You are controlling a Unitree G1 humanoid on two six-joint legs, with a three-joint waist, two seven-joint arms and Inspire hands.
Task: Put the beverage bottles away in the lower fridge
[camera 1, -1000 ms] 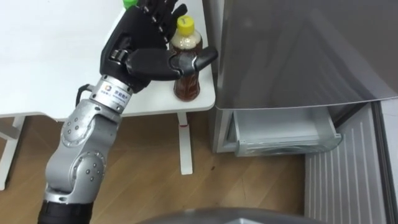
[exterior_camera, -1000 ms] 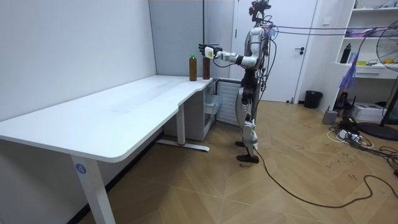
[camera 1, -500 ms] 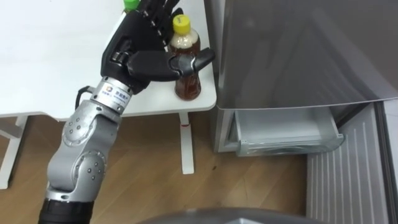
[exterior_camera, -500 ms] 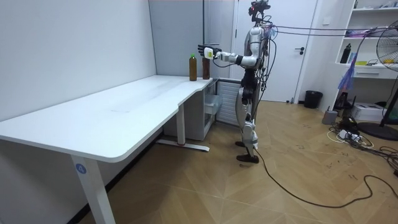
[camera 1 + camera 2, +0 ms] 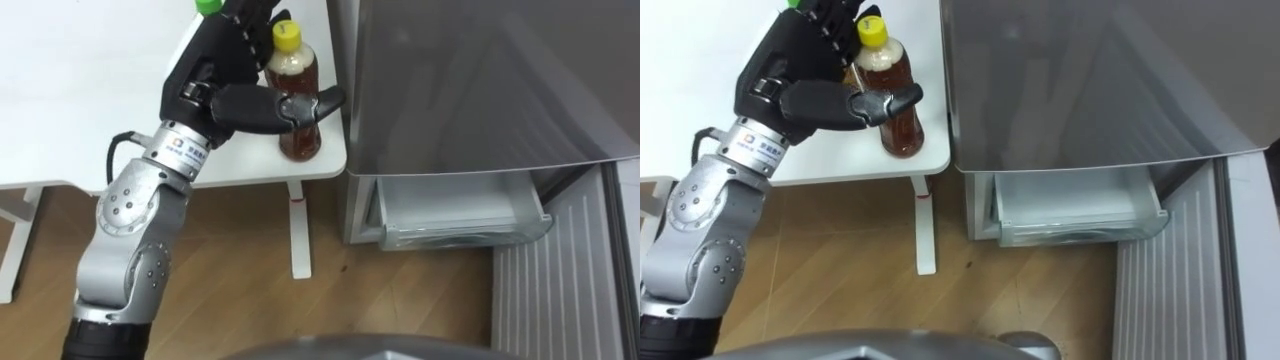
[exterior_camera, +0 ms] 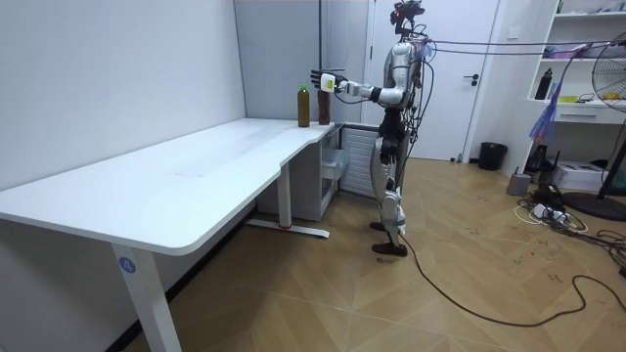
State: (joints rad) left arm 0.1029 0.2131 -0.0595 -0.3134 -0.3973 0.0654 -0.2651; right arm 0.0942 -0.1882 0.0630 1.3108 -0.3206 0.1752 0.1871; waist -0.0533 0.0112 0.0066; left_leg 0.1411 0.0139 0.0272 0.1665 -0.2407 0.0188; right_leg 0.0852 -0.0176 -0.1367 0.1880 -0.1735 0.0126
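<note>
Left eye view: the robot's left hand [image 5: 225,85], black and hard-shelled on a jointed silver forearm, is spread wide about a yellow-capped bottle [image 5: 300,140]. The bottle stands upright on the rounded corner of the white table [image 5: 80,100], close to the edge. The thumb lies straight across the front of the bottle's body, and the fingers [image 5: 245,18] stretch up past its far side beside the cap, so the bottle sits in the gap between them. I cannot tell whether the thumb presses on the plastic.

The bottle is clear plastic with rounded shoulders and a brown drink inside, paler near the neck. Just behind the hand the cap of a green-capped bottle [image 5: 208,5] shows at the top edge.

The table top is smooth and matt, carried on a slim white leg [image 5: 298,235] over a floor [image 5: 250,290] of wooden parquet.

Beside the table corner stands the fridge [image 5: 480,80], its flat grey face dully reflective like brushed metal. Low down a drawer [image 5: 460,212] of cloudy, translucent plastic is pulled out, boxy with rounded corners, and next to it a ribbed grey panel [image 5: 560,285] shows.

In the room view the robot stands upright at the far end of the long table, in front of the fridge, with its left arm held out level over the two bottles.
</note>
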